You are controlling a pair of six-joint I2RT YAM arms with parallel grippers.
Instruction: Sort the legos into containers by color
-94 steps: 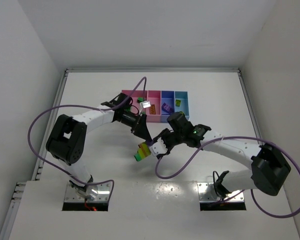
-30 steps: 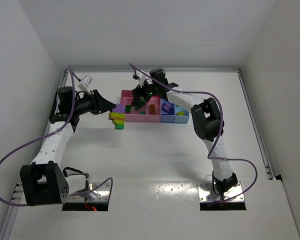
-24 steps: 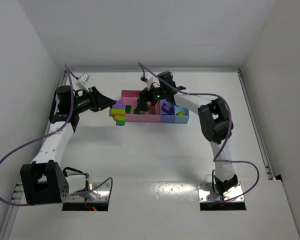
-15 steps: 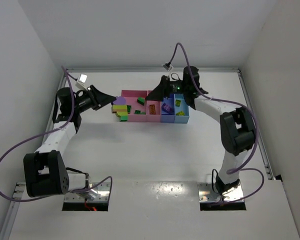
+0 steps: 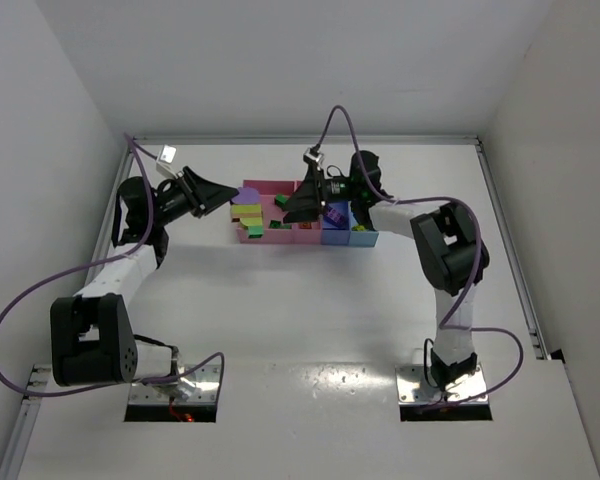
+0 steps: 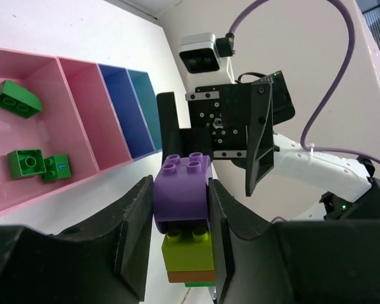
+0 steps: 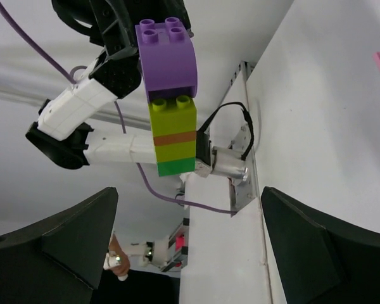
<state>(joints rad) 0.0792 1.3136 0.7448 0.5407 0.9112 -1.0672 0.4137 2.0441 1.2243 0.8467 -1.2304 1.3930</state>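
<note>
Clamping the purple top of a light, stiff plastic brick stack [image 7: 171,95], the left gripper [image 6: 182,221] is holding it at the wide pink bin's [image 6: 63,120] left end. The right gripper [image 5: 298,205] is moving toward the stack with fingers apart, and the stack's flat lower sides are looking best to pinch.

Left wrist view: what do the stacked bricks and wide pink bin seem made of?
The stacked bricks: likely hard moulded plastic, smooth, slightly glossy; crisp studs, soft highlights. The wide pink bin: probably thin plastic, semi-gloss; faint sheen on its floor.
</note>
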